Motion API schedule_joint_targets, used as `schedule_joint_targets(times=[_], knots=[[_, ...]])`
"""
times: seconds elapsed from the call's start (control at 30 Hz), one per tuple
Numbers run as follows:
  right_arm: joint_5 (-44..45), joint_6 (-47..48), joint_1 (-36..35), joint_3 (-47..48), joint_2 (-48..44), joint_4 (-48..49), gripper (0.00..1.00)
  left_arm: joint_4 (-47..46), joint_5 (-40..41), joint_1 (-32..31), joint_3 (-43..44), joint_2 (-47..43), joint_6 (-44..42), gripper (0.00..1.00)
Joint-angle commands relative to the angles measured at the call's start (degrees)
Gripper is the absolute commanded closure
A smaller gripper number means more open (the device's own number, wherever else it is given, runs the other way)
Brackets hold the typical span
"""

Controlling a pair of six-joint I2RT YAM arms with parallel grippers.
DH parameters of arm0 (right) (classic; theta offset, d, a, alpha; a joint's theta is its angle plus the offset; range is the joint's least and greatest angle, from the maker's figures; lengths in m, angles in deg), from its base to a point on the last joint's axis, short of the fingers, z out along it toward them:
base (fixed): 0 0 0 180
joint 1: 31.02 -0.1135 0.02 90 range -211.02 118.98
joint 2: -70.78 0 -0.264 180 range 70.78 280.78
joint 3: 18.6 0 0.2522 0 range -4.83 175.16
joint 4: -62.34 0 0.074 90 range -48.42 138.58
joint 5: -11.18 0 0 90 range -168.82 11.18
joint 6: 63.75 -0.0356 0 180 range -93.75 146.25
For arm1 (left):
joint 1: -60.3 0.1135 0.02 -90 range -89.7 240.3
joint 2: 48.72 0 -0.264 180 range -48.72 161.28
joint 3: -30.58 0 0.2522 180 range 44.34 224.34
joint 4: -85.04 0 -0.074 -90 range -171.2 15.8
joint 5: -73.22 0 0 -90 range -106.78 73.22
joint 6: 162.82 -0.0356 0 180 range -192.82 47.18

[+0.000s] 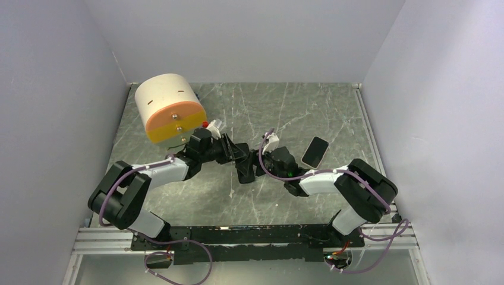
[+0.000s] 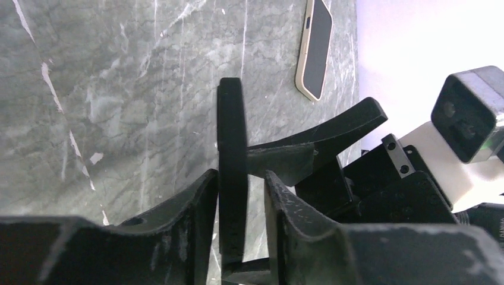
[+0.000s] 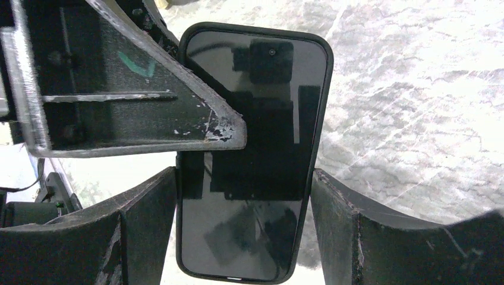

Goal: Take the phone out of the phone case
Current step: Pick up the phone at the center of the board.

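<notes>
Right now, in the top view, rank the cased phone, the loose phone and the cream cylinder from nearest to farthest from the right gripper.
1. cased phone, held in the right gripper, centre.
2. loose phone, lying flat, to its right.
3. cream cylinder, far-left corner.

Arms [image 1: 156, 169]: white shells, black joints, purple cables [image 1: 104, 199]; black fingers [image 3: 380, 237], scuffed edges.

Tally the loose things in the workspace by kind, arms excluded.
Phones: 2 (phone in black case, gripped by right hand; pale-edged phone lying on the table)
Cylinders: 1 (cream-and-orange cylinder)
Total: 3
</notes>
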Motion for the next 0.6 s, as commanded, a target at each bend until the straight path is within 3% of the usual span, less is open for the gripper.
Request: schedule_joint_targets(times=[0.0,0.13,0.2,0.33,0.57], knots=[[-0.9,1.7,-0.2,0.0,-3.4,8.6,0.99,-3.4,-0.8,-0.3,0.1,-1.0,-0.8,0.66],[-0.2,3.6,-0.2,-1.2,-5.7,9.3,0.79,-3.2,-0.8,-0.2,0.7,-4.0,-2.2,0.88],[0.0,4.6,-0.2,-1.3,-7.2,8.3,0.64,-3.6,0.0,-0.2,0.4,-6.0,-2.3,0.97],[2.3,4.8,-0.1,-2.1,-11.6,6.2,0.25,-4.1,1.2,0.7,-0.7,-10.9,-2.1,0.97],[5.6,5.3,-0.1,-5.5,-20.6,8.2,0.08,-6.2,5.1,2.2,-3.7,-20.1,-0.1,0.98]])
